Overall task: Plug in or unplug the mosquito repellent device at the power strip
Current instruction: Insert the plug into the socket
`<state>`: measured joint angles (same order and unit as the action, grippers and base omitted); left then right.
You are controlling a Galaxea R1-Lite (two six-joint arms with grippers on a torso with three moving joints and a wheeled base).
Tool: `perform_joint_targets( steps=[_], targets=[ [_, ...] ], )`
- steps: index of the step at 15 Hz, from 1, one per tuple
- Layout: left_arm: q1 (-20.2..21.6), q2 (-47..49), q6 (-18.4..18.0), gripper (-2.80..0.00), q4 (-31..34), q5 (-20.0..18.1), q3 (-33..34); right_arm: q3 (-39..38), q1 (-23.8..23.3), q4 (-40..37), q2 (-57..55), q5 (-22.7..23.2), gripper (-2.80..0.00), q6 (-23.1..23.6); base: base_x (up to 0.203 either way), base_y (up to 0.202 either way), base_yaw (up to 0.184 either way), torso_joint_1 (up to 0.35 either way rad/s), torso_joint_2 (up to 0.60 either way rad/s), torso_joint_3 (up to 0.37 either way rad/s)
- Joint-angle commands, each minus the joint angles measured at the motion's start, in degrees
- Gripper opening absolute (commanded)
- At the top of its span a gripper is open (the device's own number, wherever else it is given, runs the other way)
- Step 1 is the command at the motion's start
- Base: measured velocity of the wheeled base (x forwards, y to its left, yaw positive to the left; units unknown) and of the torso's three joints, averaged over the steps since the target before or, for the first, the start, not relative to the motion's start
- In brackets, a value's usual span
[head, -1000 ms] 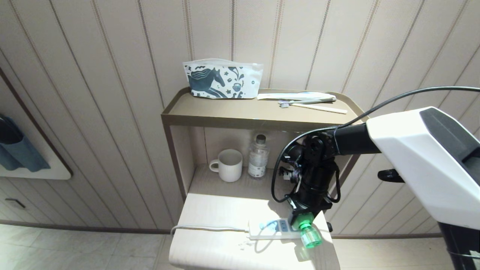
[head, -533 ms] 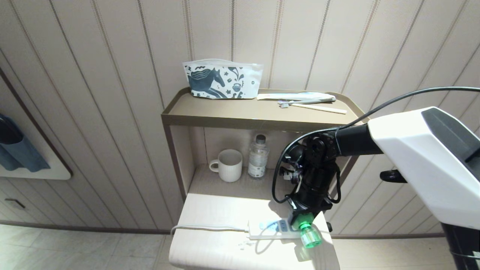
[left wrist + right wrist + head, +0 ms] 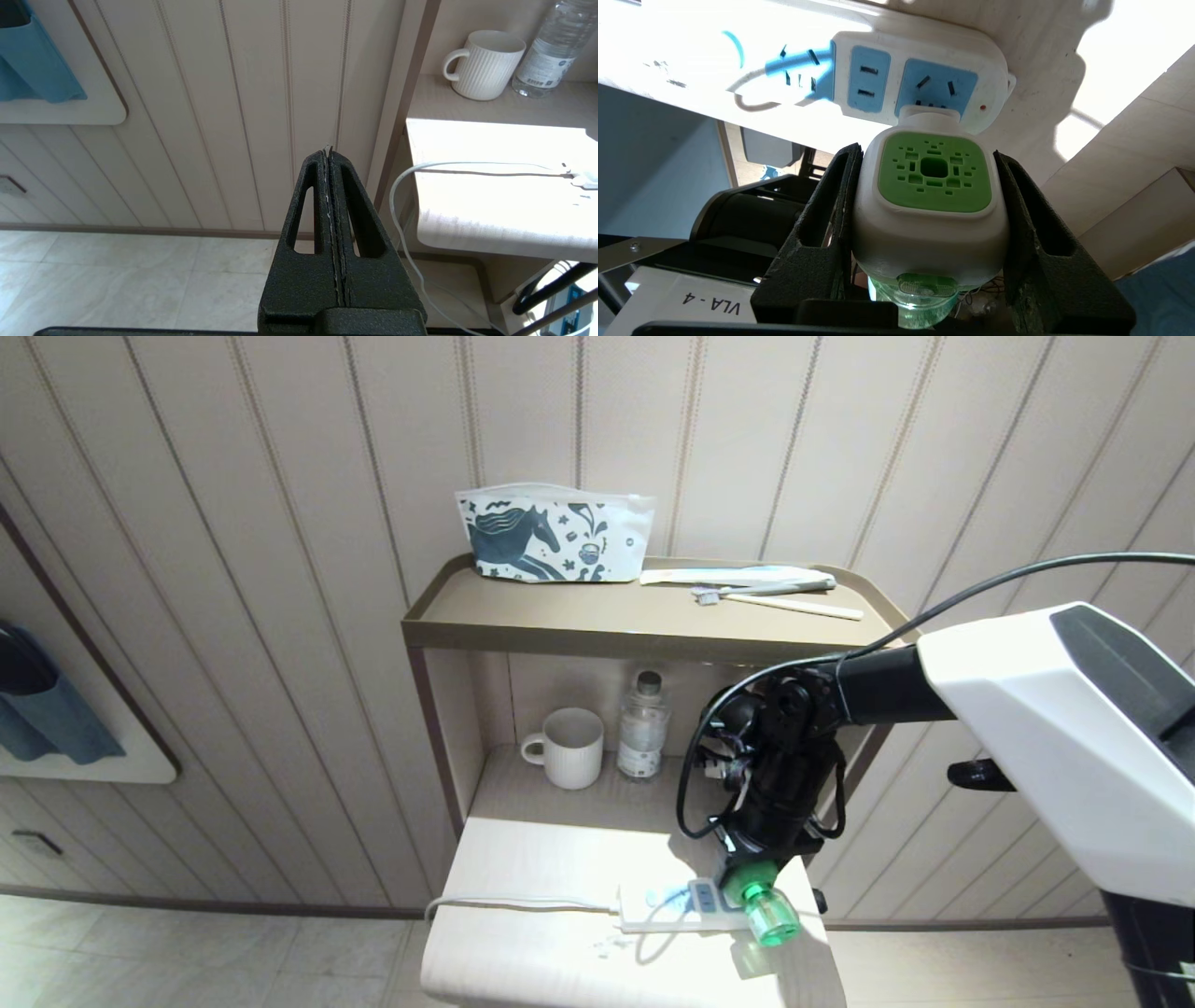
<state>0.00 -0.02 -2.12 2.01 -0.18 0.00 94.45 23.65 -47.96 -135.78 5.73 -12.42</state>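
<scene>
Tan two-tier bedside shelf unit (image 3: 644,616) against the panelled wall, rising behind and above the working hand; a pale wooden lower ledge (image 3: 523,933) juts forward beneath that hand.

White-and-black right arm (image 3: 1027,728) reaches in from the right, bent downward over the ledge.

Horse-printed fabric pouch (image 3: 553,543) on the top tier, well above and left of the hand.

Ribbed white ceramic mug (image 3: 569,747) and clear plastic water bottle (image 3: 642,726) in the open compartment, left of the wrist.

Long flat white power strip (image 3: 920,74) with blue socket faces and a grey-white cord (image 3: 513,902), lying on the ledge directly under the fingertips.

Right gripper (image 3: 927,186), black, clenched on the small white mosquito repellent device (image 3: 931,205) with green vented face and translucent green bottle; one finger (image 3: 822,224) presses each side. The device's plug end sits against the strip's end socket.

Left gripper (image 3: 329,154), parked low beside the ledge, fingers pressed together, holding nothing.
</scene>
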Motion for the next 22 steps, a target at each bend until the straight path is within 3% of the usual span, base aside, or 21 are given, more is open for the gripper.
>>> perform_joint_targets(
  steps=[1, 8, 12, 22],
  targets=[
    [0.0, 0.0, 0.0, -2.80, 0.0, 0.0, 0.0, -0.1, 0.2, -0.2, -0.5, 0.1, -2.80, -0.1, 0.000, 0.000, 0.000, 0.000, 0.00, 0.000],
    [0.0, 0.0, 0.0, -2.80, 0.0, 0.0, 0.0, -2.7, 0.1, 0.5, 1.5, 0.0, -2.80, -0.1, 0.000, 0.000, 0.000, 0.000, 0.00, 0.000],
    [0.0, 0.0, 0.0, -2.80, 0.0, 0.0, 0.0, -8.3, 0.4, 4.7, 5.0, -0.6, -2.80, -0.1, 0.000, 0.000, 0.000, 0.000, 0.00, 0.000],
    [0.0, 0.0, 0.0, -2.80, 0.0, 0.0, 0.0, -11.1, 0.9, 9.1, 4.1, -2.2, -2.80, -2.0, 0.000, 0.000, 0.000, 0.000, 0.00, 0.000]
  ],
)
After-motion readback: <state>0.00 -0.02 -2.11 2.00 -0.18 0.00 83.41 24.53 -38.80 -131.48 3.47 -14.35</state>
